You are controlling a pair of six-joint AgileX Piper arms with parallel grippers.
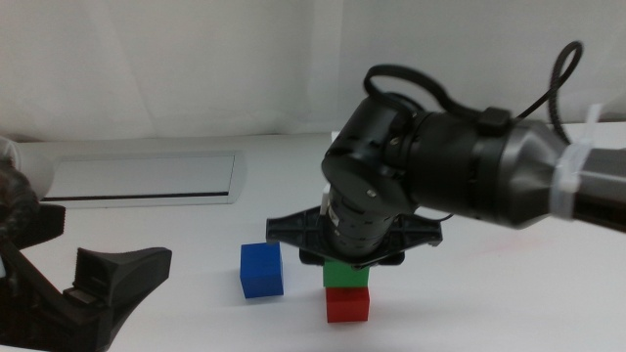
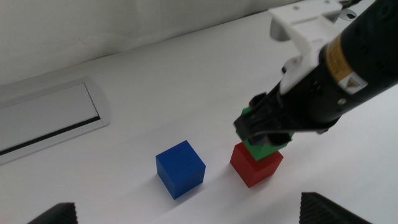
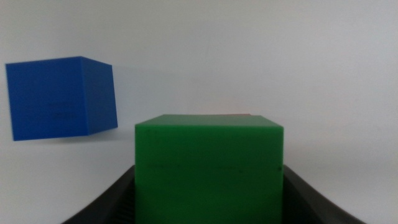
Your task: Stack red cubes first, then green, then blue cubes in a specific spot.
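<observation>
My right gripper (image 1: 347, 262) reaches in from the right, shut on the green cube (image 1: 344, 274). The green cube is held just above the red cube (image 1: 348, 304), which rests on the white tabletop near the front. The left wrist view shows the green cube (image 2: 264, 148) slightly offset over the red cube (image 2: 254, 165). In the right wrist view the green cube (image 3: 208, 171) fills the space between the jaws and hides the red one. The blue cube (image 1: 262, 270) lies alone just left of the red cube. My left gripper (image 2: 193, 214) waits open at the front left.
A long grey framed panel (image 1: 147, 178) lies flat at the back left of the table. The right arm's bulky dark wrist (image 1: 430, 161) hangs over the red cube. White tabletop stretches behind and to the right of the cubes.
</observation>
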